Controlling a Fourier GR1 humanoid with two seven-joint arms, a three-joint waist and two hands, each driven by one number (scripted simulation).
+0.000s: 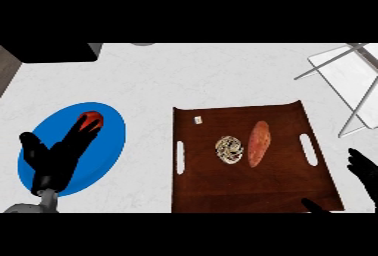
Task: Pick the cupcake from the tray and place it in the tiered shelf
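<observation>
The cupcake (230, 149), pale with dark swirls on top, sits near the middle of the brown tray (244, 192). Just right of it lies an orange sweet potato (259, 143). The tiered shelf (348, 75), white with thin metal legs, stands at the far right. My right hand (363, 170) shows at the right edge beside the tray, fingers straight, holding nothing. My left hand (63, 150) rests open over a blue plate (103, 150), fingers pointing up toward a red fruit (91, 120).
A small white tag (197, 120) lies at the tray's far left corner. A dark object (55, 52) fills the counter's far left corner. The tray has slot handles (180, 157) on both sides.
</observation>
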